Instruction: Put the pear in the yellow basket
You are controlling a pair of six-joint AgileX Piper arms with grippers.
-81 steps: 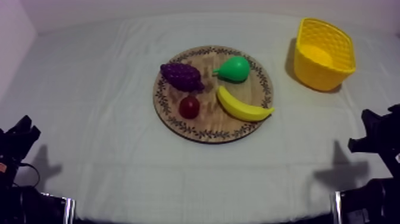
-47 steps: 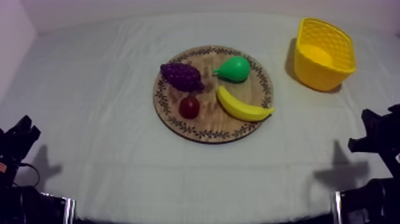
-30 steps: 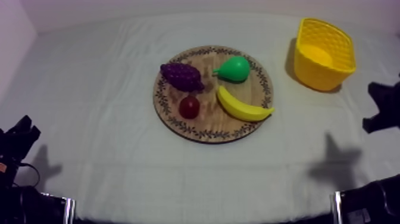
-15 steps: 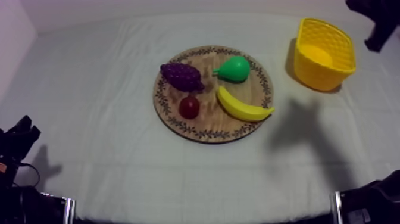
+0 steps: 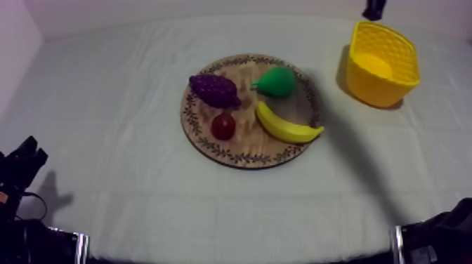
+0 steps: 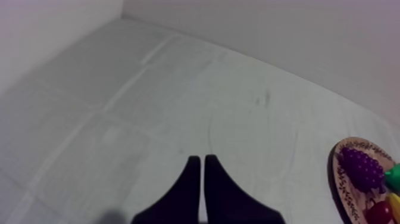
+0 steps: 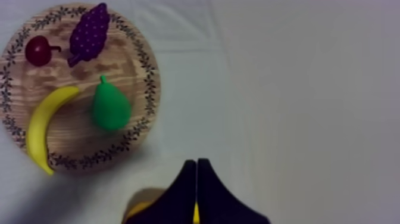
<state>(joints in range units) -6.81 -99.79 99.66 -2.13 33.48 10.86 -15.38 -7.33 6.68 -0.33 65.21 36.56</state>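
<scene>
The left gripper (image 6: 199, 159) rests at the table's left edge, fingers pressed together on nothing. The pear (image 5: 276, 81) lies on the wooden board (image 5: 242, 158), beside the banana (image 5: 284, 125). The right gripper (image 7: 196, 162), likewise clenched empty, hangs seemingly over the yellow basket (image 5: 378, 91).

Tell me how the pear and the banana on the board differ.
The pear is green; the banana is yellow. The pear is plump and tapers to a stem; the banana is long and curved. The pear lies toward the board's far side, the banana nearer the front. Both lie on the wooden board.
</scene>
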